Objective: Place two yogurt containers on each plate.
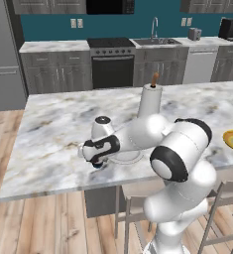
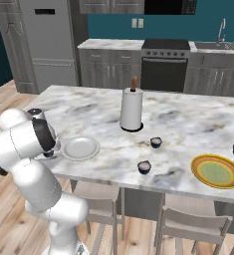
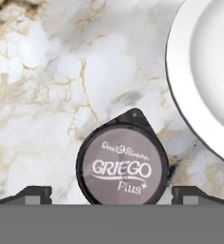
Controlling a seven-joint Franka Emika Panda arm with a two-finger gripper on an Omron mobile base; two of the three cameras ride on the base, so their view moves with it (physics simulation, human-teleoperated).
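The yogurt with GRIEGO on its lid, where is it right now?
In the hand view, that yogurt cup sits on the marble counter between the open claw's tips, just beside the white plate but not on it.

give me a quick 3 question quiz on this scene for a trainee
1. True or false: a yogurt container already lies on the white plate.
2. How many yogurt containers stand on the counter between the white plate and the yellow-rimmed plate? A) none B) two C) five
3. What tall thing stands behind the white plate?

Key: 1 false. 2 B. 3 the paper towel roll.
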